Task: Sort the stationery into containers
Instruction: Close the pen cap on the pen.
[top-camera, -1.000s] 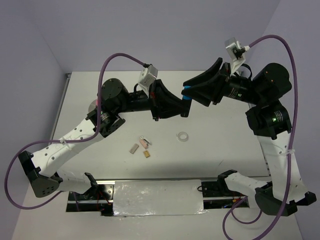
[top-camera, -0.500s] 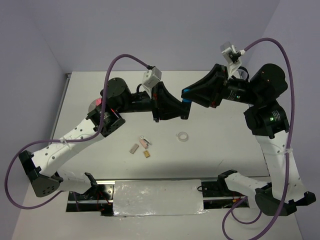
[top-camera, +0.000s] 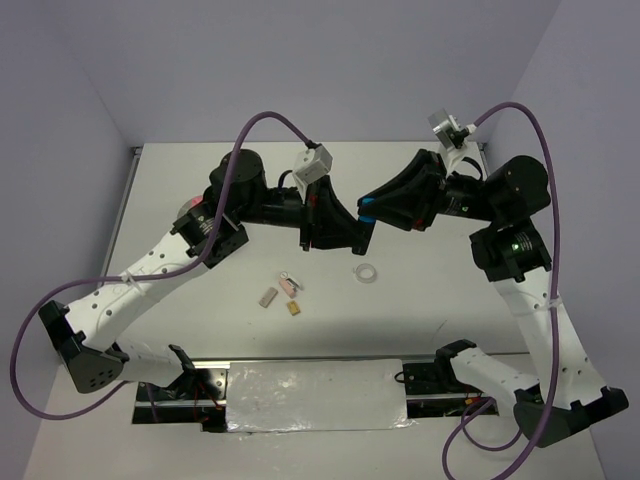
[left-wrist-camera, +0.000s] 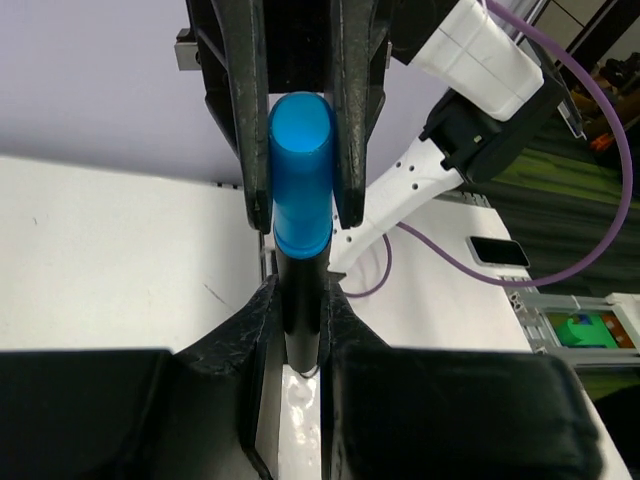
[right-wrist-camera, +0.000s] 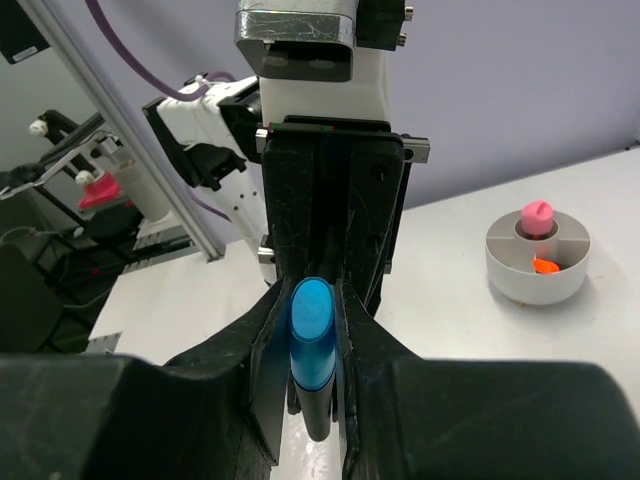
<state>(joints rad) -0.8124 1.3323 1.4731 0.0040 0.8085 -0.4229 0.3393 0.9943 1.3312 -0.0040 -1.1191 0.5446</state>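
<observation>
The black marker with blue cap (left-wrist-camera: 300, 240) hangs in mid-air, long axis running straight from pincer to pincer: left gripper (left-wrist-camera: 300, 335) clenched on its black barrel, right gripper (right-wrist-camera: 312, 345) clenched on the cap. The round white divided bowl (right-wrist-camera: 520, 280) lies off on the left gripper's side, but the right one likely carries it on

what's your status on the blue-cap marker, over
Left gripper shut on blue-capped marker, barrel end. Right gripper shut on its cap, mid-air. Clear ring loose on table below.
</observation>
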